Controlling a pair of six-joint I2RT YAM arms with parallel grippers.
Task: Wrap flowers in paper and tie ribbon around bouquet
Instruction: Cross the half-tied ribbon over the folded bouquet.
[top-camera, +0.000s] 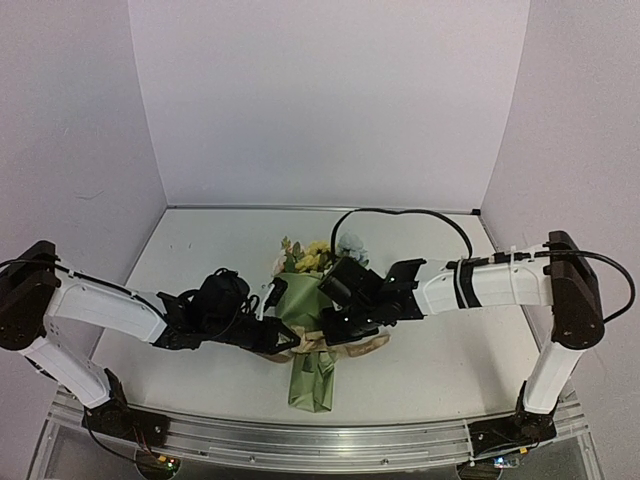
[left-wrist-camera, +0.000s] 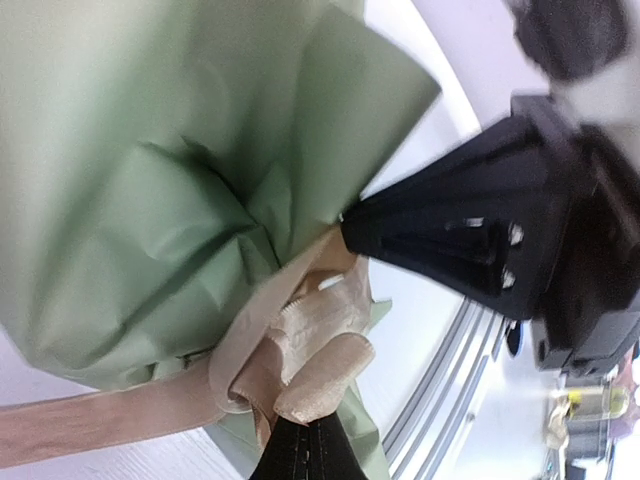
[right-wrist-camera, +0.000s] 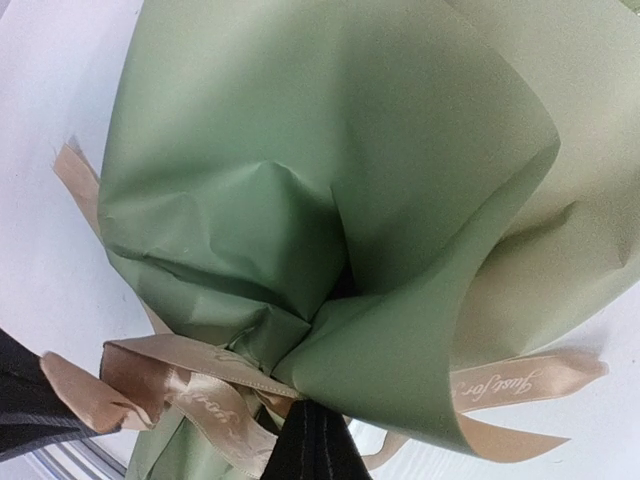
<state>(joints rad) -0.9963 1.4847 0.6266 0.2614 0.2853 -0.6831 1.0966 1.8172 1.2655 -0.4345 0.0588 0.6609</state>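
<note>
Two pairs of jaws are meeting at the waist of the bouquet (top-camera: 305, 335), which is lying in the middle of the tabletop (top-camera: 200, 250) with the flowers (top-camera: 312, 255) pointing away from the arm bases and the cone's narrow tail pointing toward the near edge. The paper (right-wrist-camera: 300, 180) is already wrapping the stems in an olive-green cone, pinched in at the waist where the ribbon (right-wrist-camera: 190, 385) is circling it. By that, the wrapping looks done and the tying is the step in hand. The ribbon is bunching there into loose loops and a half-formed knot, with one printed tail lying flat on the tabletop. Reaching in from the left arm (top-camera: 110, 310), the left jaws are clamping a fold of ribbon right at the knot, probably anchoring it so the cone is not unrolling. Coming in from the right arm (top-camera: 490, 285), the right jaws are shut as well, their tips pressing in where ribbon and paper are meeting. They appear to be pinching a strand, likely to draw it tight against the opposite hold. Lying flat, the bouquet is resting its weight on the tabletop, leaving both arms free for working the ribbon.
</note>
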